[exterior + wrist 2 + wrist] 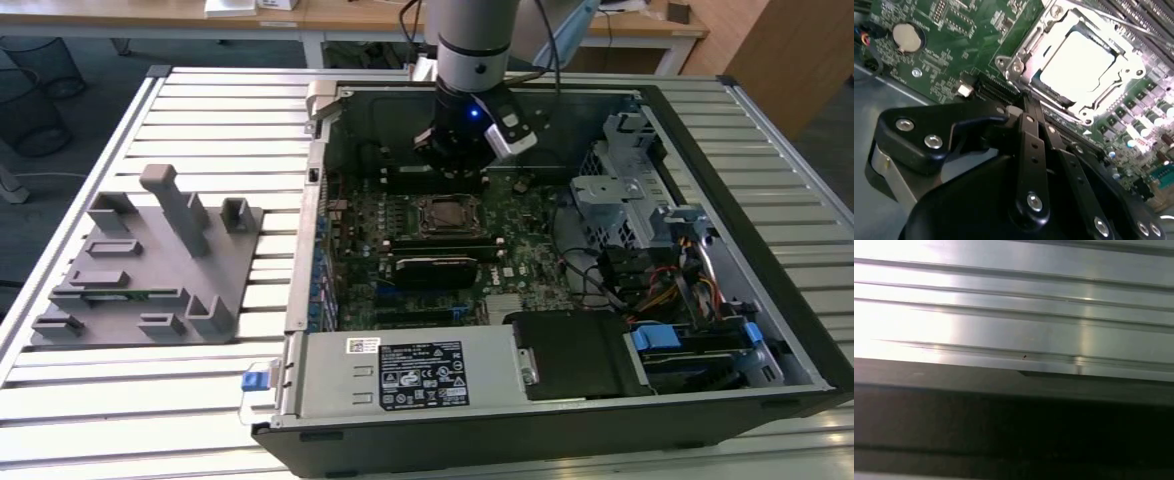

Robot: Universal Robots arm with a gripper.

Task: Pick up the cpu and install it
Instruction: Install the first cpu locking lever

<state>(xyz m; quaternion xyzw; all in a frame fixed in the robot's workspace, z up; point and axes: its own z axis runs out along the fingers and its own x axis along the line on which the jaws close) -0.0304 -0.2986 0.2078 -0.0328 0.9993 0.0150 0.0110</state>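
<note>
Cpu (1081, 62) seated in socket (1026, 47); gripper (454, 160) above motherboard (527, 215), jaws shut on nothing.

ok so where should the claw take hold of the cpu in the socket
Probably by two opposite edges of the raised metal top of the cpu, coming straight down from above. It lies flat, low inside the socket's metal frame on the motherboard, so its sides are hemmed in and the top face is what's open.

Case walls (315, 170) around open socket (442, 214)
</note>
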